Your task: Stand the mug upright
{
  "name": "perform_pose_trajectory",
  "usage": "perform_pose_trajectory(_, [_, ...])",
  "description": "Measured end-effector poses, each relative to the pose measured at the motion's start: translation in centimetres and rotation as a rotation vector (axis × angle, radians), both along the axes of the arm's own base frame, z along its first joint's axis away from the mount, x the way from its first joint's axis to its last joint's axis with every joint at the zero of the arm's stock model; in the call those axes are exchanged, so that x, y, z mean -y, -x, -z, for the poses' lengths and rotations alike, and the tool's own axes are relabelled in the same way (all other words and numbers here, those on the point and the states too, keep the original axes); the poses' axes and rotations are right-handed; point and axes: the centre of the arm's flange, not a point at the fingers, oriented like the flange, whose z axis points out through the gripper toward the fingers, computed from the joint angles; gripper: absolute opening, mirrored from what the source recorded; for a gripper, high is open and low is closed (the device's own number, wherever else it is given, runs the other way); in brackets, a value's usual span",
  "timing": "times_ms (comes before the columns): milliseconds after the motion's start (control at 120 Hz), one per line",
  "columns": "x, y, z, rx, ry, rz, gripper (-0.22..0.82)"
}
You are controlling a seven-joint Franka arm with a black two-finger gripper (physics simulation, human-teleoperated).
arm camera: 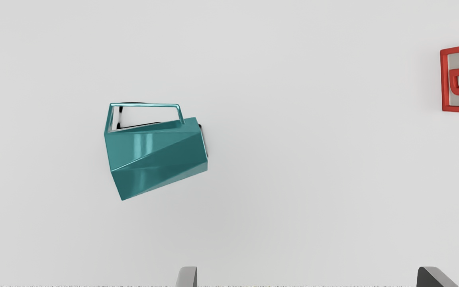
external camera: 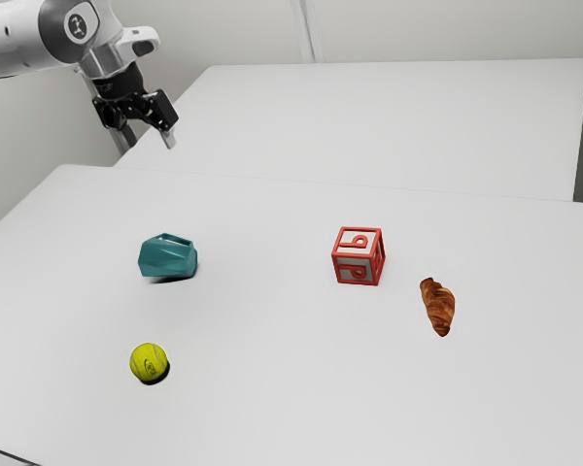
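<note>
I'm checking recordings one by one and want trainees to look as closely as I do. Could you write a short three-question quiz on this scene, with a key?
1. True or false: the teal mug lies on its side.

2. Multiple choice: in the exterior view, which thing is nearest to the tennis ball?
A) the croissant
B) the red-framed letter block
C) the teal mug

3. Fill in the missing word: the gripper holds nothing, and its two fingers are ____ (open or shut).

Key:
1. True
2. C
3. open
</note>
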Motion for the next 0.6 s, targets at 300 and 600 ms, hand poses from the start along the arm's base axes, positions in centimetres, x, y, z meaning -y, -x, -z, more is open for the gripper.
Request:
perform_pose_trajectory(300, [0.0, 0.2, 0.1, -0.014, 0.002, -0.009, 0.6])
perform_pose_trajectory(600, [-6.1, 2.1, 0.2, -0.034, 0.083, -0.117, 0.6])
